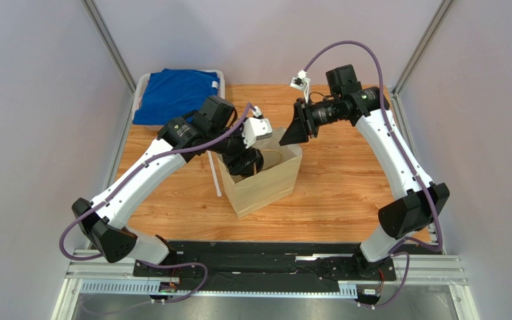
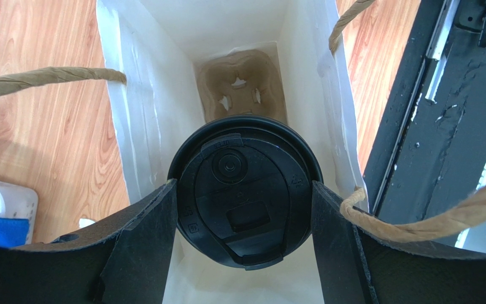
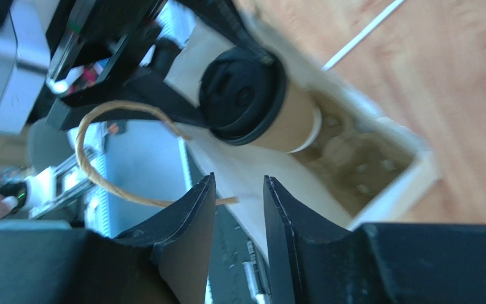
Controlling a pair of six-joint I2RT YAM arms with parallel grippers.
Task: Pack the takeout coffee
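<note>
The wooden table (image 1: pixel 345 193) carries a white bin (image 1: pixel 142 90) at its far left corner, and a folded blue cloth (image 1: pixel 175 93) fills the bin. A tan paper bag (image 1: pixel 265 183) stands open at mid-table, its twine handles standing up. A moulded pulp tray (image 2: pixel 242 85) lies on the bag's floor. The right end effector (image 3: pixel 239 183) hovers by the bag's far right rim, its jaws only narrowly apart with nothing pinched. The left end effector (image 2: pixel 244 184) reaches into the bag's mouth, clamped on either side of the takeout coffee (image 2: pixel 245 196) at its black lid. The cup is upright, partway inside the bag above the tray; whether its base touches the tray I cannot tell. A thin white straw (image 1: pixel 214 175) lies on the table just left of the bag.
</note>
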